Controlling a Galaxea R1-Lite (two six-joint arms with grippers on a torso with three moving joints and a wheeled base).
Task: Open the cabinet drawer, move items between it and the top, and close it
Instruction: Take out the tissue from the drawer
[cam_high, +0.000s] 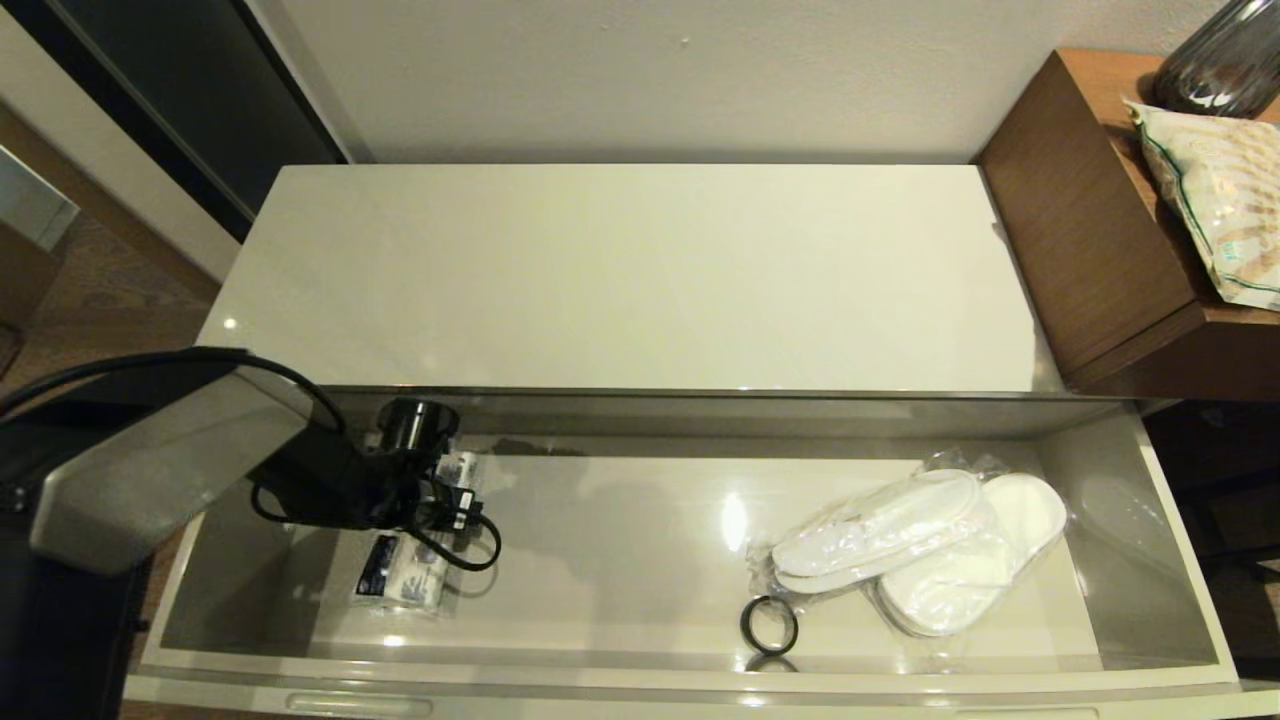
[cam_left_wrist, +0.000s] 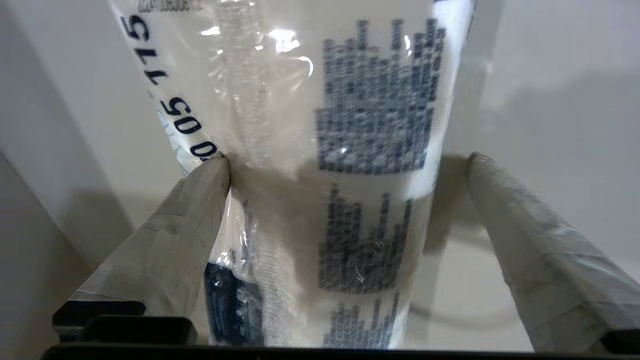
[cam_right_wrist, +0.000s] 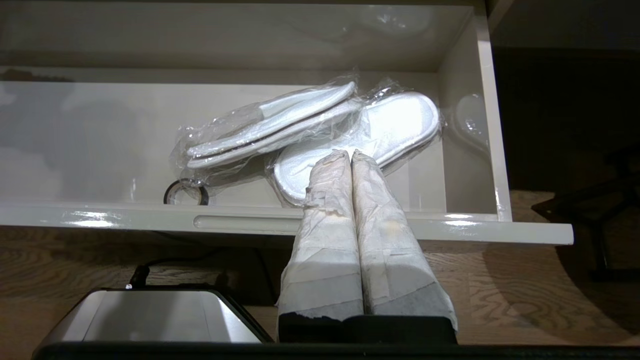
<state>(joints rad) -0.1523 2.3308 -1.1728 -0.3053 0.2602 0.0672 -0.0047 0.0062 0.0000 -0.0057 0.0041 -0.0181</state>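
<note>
Left end effector (cam_left_wrist: 347, 160) down in drawer (cam_high: 1190, 560) at its left end, fingers (cam_left_wrist: 200, 200) spread wide astride tissue pack (cam_left_wrist: 350, 150); one finger touching pack's edge, other apart from it. Pack lies on drawer floor. Right end effector (cam_right_wrist: 351, 155) pressed together, empty, before drawer front. Bagged slippers (cam_high: 915, 545) at drawer's right end, black ring (cam_high: 769, 625) just beside. Top (cam_high: 620, 280) bare.

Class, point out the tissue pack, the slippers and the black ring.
tissue pack (cam_left_wrist: 370, 100): left wrist view, its dark blue print block.
slippers (cam_high: 880, 535): head view, upper slipper's sole.
black ring (cam_high: 769, 625): head view, its band.
</note>
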